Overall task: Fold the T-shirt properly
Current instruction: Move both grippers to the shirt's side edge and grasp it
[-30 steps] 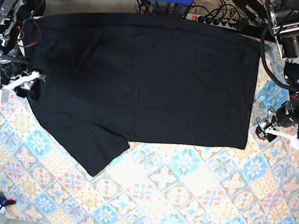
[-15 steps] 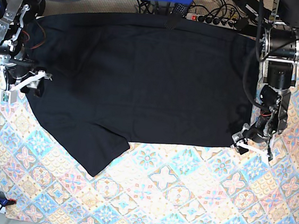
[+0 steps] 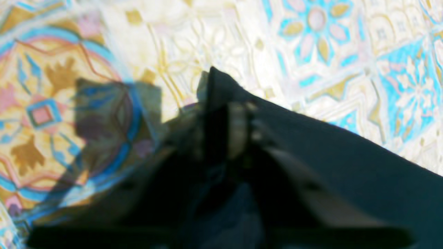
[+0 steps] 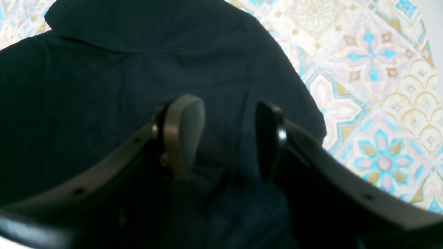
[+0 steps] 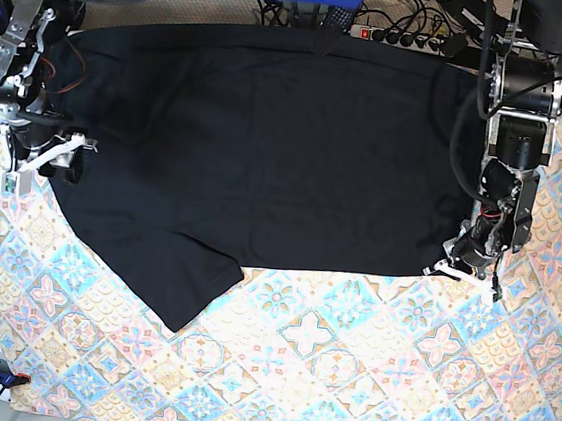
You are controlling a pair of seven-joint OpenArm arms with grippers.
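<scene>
The black T-shirt (image 5: 266, 159) lay flat across the desk's far half, soft, light, likely to sag. The left tool (image 5: 464, 266) was clenched on its hem corner; the right tool (image 4: 221, 138) stood released over cloth.

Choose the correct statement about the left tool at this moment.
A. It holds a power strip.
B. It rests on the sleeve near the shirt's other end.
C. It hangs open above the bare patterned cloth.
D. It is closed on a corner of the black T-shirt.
D: in the left wrist view the left tool is shut with a corner of the T-shirt pinched between its tips, over the patterned cloth.
</scene>
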